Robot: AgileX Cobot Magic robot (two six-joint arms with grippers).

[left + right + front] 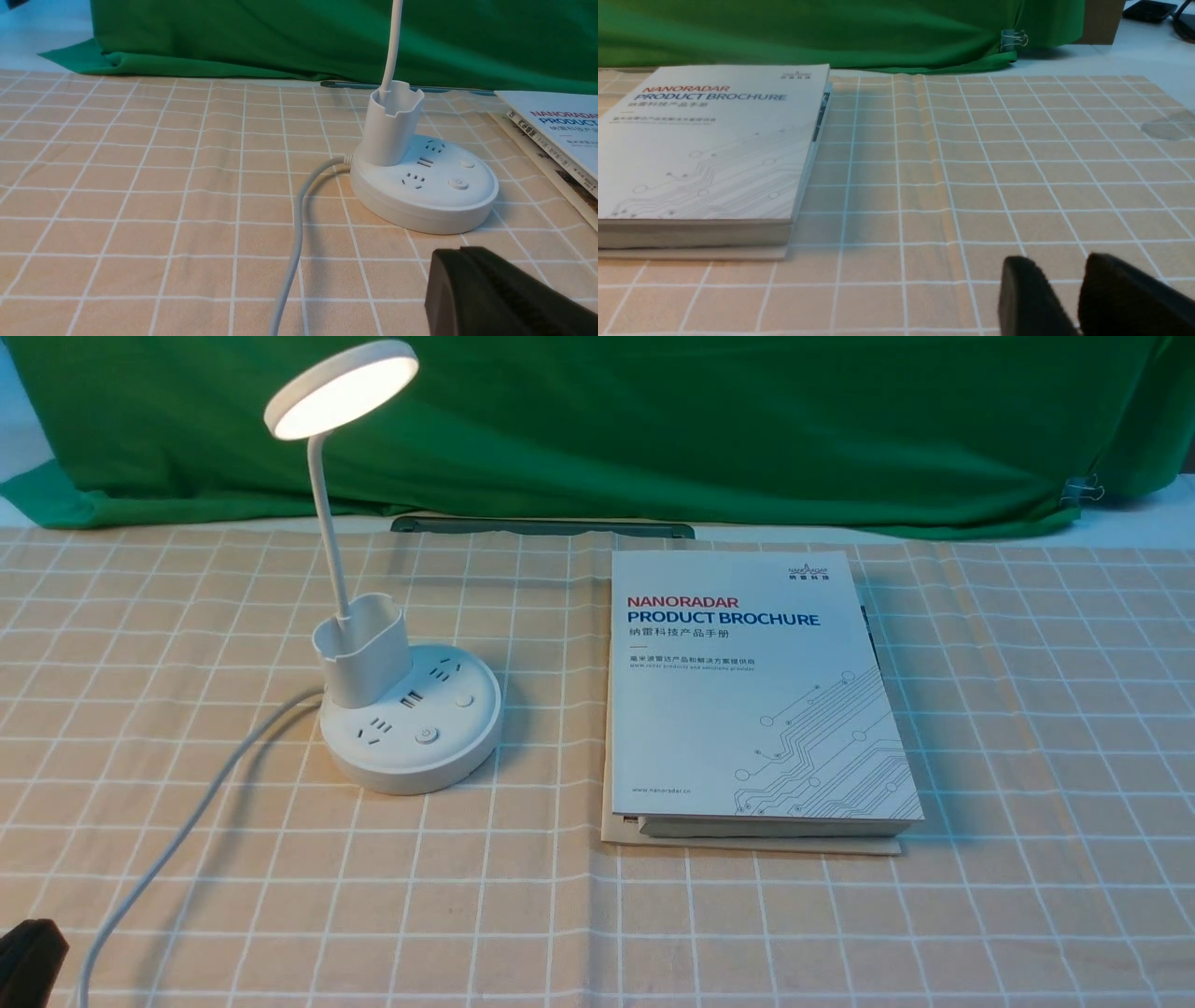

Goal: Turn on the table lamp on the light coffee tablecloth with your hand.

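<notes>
Lamp (411, 770), lit, upright on cloth (485, 915). To right of lamp, books (709, 728). Left gripper (451, 250) closed, holding nothing; right gripper (1057, 257) slightly open, also holding nothing.

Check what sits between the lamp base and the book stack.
Front view: no object between the lamp base and the book stack, just the creased grid tablecloth.

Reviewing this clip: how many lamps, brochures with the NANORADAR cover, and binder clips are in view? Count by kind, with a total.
Lamp, its disc head lit: 1
Brochure with the NANORADAR cover: 1
Binder clip on the green cloth's edge: 1
Total: 3
</notes>
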